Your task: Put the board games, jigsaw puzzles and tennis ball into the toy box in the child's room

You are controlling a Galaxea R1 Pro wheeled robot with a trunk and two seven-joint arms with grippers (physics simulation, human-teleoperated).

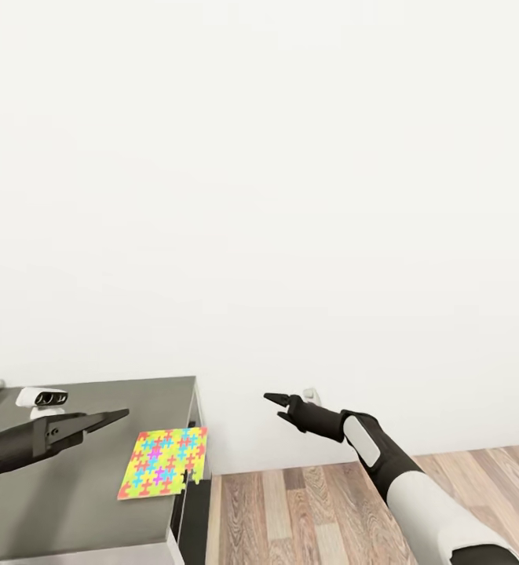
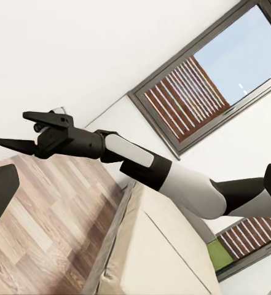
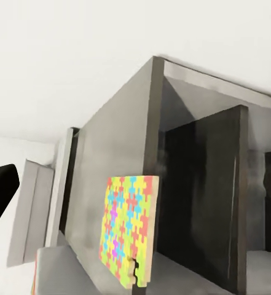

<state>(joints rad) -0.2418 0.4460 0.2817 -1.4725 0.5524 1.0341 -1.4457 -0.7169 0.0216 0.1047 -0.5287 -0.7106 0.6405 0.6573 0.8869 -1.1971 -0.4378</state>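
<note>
One jigsaw puzzle [image 1: 163, 463] lies flat on the dark grey worktop [image 1: 94, 502], close to the edge nearest the open floor, with one corner reaching just past that edge. From the left end effector [image 1: 111, 417] it sits just below and a little ahead of the fingertips, so this arm is clearly the nearer one. From the right end effector [image 1: 275, 400] the puzzle lies well off to the side and lower down, across a gap of wood-plank floor [image 1: 330, 510]. The puzzle is close to square, so it has no real long axis; its edges run slightly skewed to the worktop edge, and the missing corner piece is at the corner by that edge.

The left arm reaches low and nearly level over the worktop, its fingers spread wide apart with nothing between them. The right arm is bent at the elbow and stretched forward over the floor, its end effector spread apart and empty, as the left wrist view [image 2: 31, 132] shows plainly. A small white camera is mounted on the left arm's wrist.
</note>
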